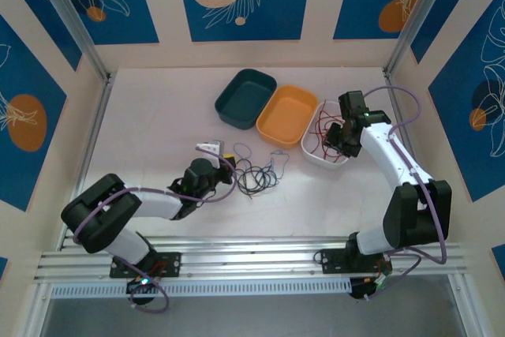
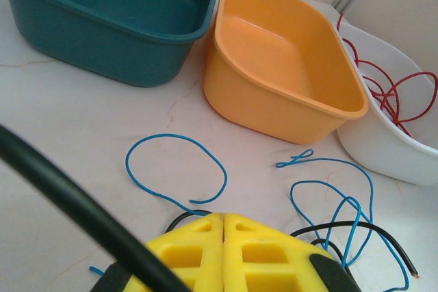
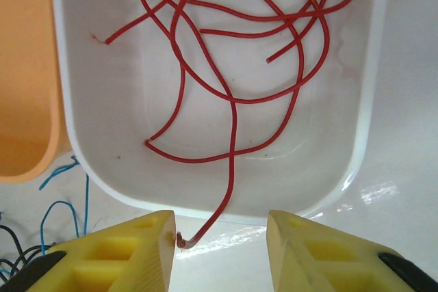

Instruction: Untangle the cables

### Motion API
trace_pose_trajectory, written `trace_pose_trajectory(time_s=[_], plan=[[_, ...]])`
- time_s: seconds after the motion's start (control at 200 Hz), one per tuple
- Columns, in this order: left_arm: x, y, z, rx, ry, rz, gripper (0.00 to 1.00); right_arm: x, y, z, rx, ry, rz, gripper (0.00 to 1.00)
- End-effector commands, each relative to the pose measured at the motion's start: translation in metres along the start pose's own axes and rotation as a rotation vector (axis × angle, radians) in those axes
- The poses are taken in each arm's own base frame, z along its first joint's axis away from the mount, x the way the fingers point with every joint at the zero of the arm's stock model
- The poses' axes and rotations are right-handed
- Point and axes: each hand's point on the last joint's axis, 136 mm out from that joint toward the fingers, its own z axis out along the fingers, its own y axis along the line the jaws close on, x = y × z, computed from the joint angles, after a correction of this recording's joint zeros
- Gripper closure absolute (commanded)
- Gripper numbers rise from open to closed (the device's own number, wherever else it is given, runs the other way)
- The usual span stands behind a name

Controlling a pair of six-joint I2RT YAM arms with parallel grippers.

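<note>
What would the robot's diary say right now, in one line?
left tool: shut, by blue wires | right tool: open, over white bin | red wires: in bin, one end over rim

1. We see bright, even light from above, with soft shadows on the table (image 1: 158, 116).
2. We notice glare beside the white tray (image 3: 369, 66).
3. The red cables (image 3: 233, 128) look sharp to us, the thick black cable (image 2: 68, 189) blurred.

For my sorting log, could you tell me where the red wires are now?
The red wires lie in the white tub, right of the orange tub in the top view, just ahead of the open right gripper.
</note>
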Motion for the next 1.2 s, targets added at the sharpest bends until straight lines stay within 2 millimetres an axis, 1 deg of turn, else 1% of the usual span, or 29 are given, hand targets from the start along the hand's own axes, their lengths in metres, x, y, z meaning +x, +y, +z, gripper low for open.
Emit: trace_pose_trajectory(time_s=[0.0,0.07,0.185,0.295,0.39,0.505,0.615,0.69,0.79,0.92,1.03,1.195], plan=[[-0.014,-0.002,0.001,0.003,-0.035,-0.009,1.0,0.001,0.003,-0.014,-0.01,-0.012,-0.027,0.58],[-0.014,-0.002,0.002,0.004,-0.035,-0.01,1.0,0.002,0.007,-0.016,-0.021,-0.015,-0.038,0.57],[-0.014,-0.002,0.002,0.001,-0.032,-0.006,1.0,0.005,0.02,-0.025,-0.056,-0.029,-0.088,0.52],[-0.015,-0.002,0.001,-0.003,-0.033,-0.006,1.0,0.008,0.035,-0.038,-0.084,-0.054,-0.145,0.48],[-0.017,-0.002,0.0,-0.006,-0.023,-0.012,1.0,0.01,0.049,-0.052,-0.103,-0.083,-0.193,0.46],[-0.017,0.004,0.0,-0.029,0.013,-0.051,1.0,0.018,0.074,-0.065,-0.156,-0.102,-0.269,0.47],[-0.019,0.013,-0.004,-0.048,0.052,-0.094,1.0,0.038,0.107,-0.069,-0.222,-0.086,-0.374,0.48],[-0.021,0.022,-0.008,-0.081,0.077,-0.12,1.0,0.055,0.125,-0.062,-0.253,-0.038,-0.422,0.49],[-0.026,0.033,-0.016,-0.124,0.096,-0.13,1.0,0.074,0.14,-0.048,-0.268,0.033,-0.465,0.5],[-0.032,0.046,-0.028,-0.172,0.104,-0.137,1.0,0.099,0.149,-0.023,-0.241,0.123,-0.51,0.51],[-0.035,0.049,-0.035,-0.181,0.097,-0.135,1.0,0.118,0.155,-0.003,-0.225,0.19,-0.52,0.51],[-0.034,0.055,-0.04,-0.214,0.099,-0.135,1.0,0.149,0.175,0.02,-0.282,0.278,-0.518,0.53]])
